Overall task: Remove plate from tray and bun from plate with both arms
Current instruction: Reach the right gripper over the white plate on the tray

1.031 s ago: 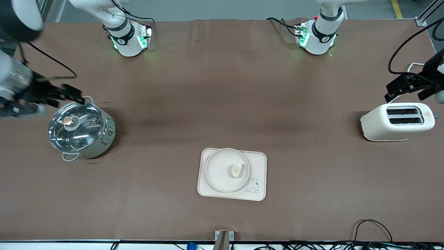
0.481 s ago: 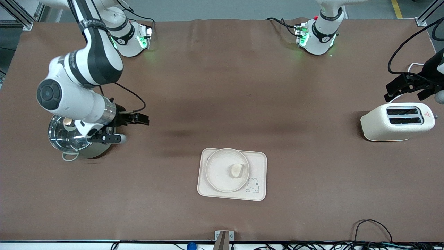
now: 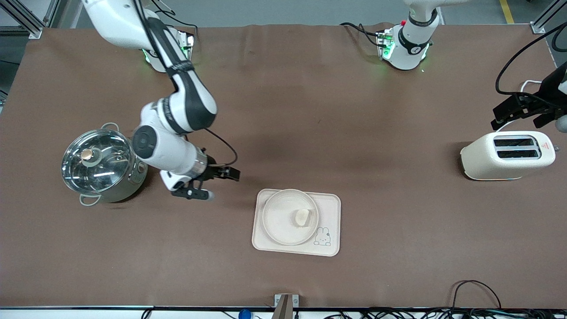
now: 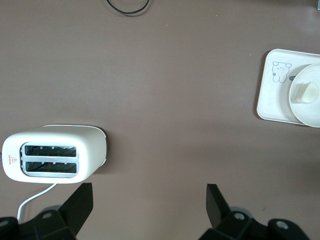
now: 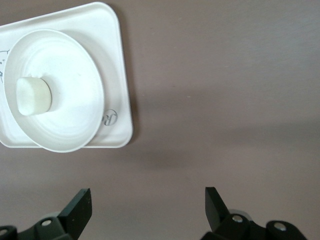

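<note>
**Item count on the table**

Two robot arms, each with one gripper: right gripper point(image 3: 217, 182), left gripper point(image 3: 525, 110). One plate point(image 3: 283, 226). One bun point(image 3: 301, 217). One tray point(image 3: 330, 208). One pot point(image 3: 102, 166) with one glass lid point(image 3: 106, 170). One toaster point(image 3: 507, 155), with two slots.

The tray point(image 5: 118, 75) bears a circled letter "R" at its rim, just beside the plate point(image 5: 55, 90), seen in the right wrist view. The toaster point(image 3: 507, 155) carries a red triangular warning sign on its top, at about 3 o'clock from its 2 slots; any wording under it is probably too small to read. No other text is legible.
</note>
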### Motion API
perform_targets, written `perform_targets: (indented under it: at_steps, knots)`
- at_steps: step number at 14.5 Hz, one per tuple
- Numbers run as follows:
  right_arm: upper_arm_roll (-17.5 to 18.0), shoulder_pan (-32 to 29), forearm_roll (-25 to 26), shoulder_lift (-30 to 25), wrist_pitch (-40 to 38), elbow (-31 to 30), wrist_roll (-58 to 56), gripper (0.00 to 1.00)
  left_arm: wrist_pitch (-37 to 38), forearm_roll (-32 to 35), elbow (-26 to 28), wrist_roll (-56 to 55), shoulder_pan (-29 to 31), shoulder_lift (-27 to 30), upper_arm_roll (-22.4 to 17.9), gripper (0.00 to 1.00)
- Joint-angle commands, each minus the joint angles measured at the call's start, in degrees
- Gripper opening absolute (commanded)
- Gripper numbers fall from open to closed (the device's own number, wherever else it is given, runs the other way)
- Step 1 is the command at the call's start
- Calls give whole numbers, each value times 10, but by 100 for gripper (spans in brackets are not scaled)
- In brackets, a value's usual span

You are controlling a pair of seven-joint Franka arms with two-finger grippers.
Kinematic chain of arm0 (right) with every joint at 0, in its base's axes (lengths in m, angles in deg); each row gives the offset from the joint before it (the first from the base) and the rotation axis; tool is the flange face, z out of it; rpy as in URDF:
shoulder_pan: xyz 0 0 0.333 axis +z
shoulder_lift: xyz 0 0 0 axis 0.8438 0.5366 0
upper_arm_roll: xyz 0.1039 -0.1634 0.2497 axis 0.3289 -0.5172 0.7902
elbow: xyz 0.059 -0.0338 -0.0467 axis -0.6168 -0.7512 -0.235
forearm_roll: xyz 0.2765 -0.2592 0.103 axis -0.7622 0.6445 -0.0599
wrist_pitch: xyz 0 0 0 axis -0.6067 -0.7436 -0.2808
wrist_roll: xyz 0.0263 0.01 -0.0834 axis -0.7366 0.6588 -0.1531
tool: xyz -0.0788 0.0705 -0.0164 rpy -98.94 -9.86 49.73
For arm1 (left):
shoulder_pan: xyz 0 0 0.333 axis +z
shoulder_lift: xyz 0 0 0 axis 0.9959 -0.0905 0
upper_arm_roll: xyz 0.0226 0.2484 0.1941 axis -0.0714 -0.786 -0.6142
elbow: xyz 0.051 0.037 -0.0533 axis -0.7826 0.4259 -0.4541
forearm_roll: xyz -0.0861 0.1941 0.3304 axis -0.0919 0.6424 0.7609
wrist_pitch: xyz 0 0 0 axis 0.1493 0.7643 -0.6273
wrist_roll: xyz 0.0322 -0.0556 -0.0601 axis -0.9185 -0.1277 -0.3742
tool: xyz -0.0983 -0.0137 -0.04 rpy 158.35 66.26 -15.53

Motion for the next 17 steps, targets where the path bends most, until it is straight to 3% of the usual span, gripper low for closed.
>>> perform_targets:
  at_steps: [1, 4, 8, 11, 17]
  knots:
    - [-5, 6, -22, 79, 19, 94, 19, 100, 1, 4, 1, 3, -2, 7, 1, 100]
    - [-5, 23, -30, 146, 85, 149, 18, 100, 1, 5, 0, 4, 0, 7, 1, 100]
    - [-5, 39, -41, 224, 98, 237, 50, 99, 1, 5, 0, 4, -1, 7, 1, 100]
    - [-5, 35, -40, 270, 104, 289, 42, 82, 1, 4, 0, 4, -1, 7, 1, 100]
    - [-5, 35, -40, 298, 152, 294, 7, 34, 1, 5, 0, 4, -2, 7, 1, 100]
